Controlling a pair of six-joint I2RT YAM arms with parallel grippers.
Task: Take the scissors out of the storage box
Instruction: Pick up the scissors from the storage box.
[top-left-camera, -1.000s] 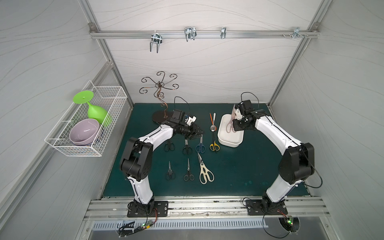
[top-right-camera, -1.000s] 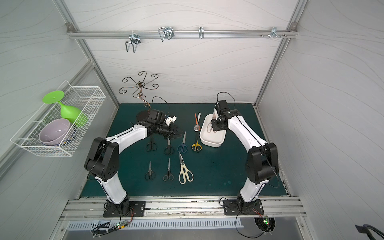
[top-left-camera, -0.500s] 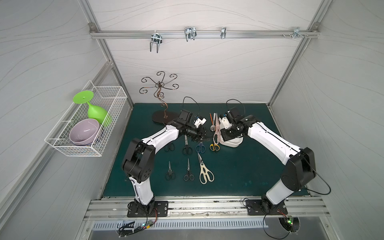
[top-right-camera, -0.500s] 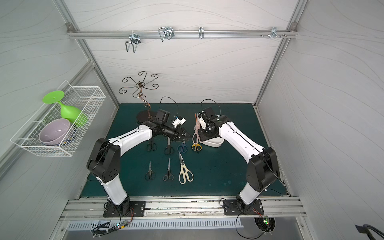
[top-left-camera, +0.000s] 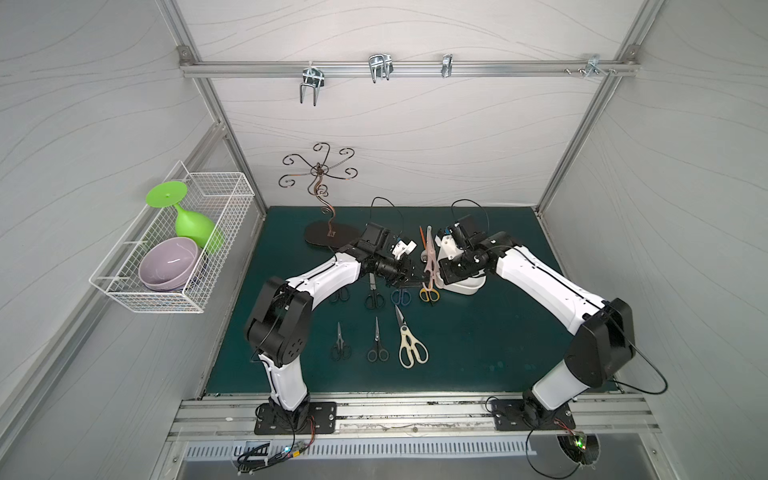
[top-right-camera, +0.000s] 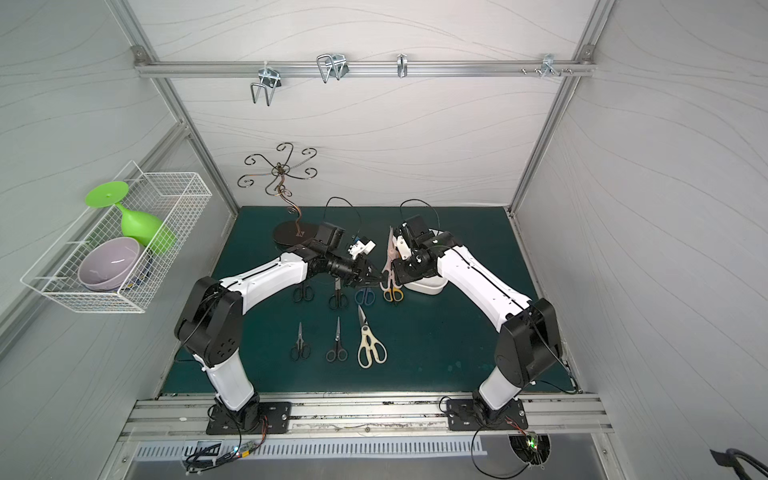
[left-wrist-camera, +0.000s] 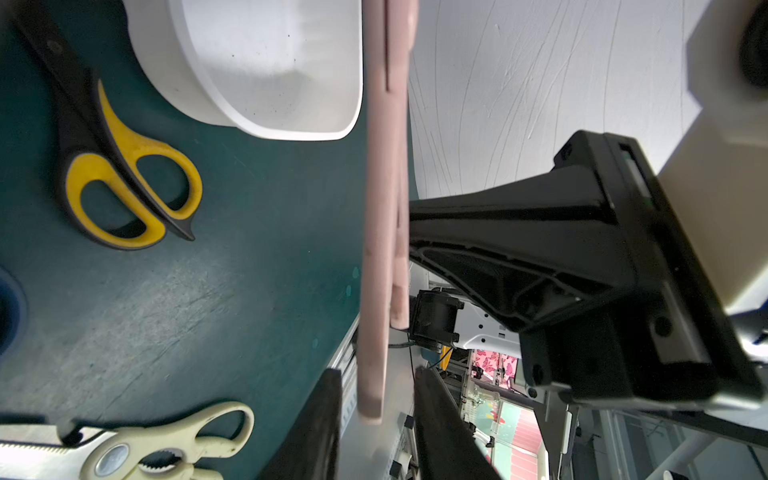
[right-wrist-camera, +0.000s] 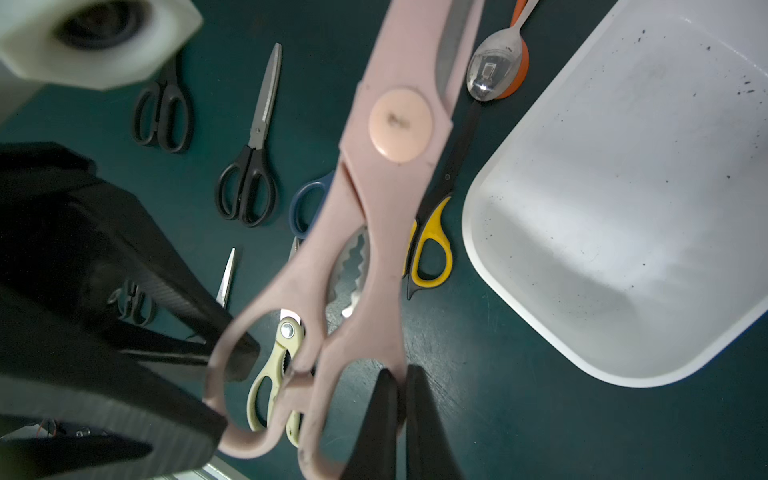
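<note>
My right gripper is shut on one handle loop of the pink scissors, holding them in the air, left of the storage box. The box, white, shows nothing inside. In both top views the pink scissors hang between the two grippers. My left gripper is open, its fingers either side of the other pink handle with gaps showing. Several other scissors lie on the green mat: yellow-and-black, blue, black ones and a cream pair.
A spoon and an orange stick lie just left of the box. A curly metal stand rises at the mat's back left. A wire basket with a green goblet and purple bowl hangs on the left wall.
My right gripper carried the pink scissors from over the box to the left. My left gripper moved right to meet them, and its jaws narrowed around a handle.
</note>
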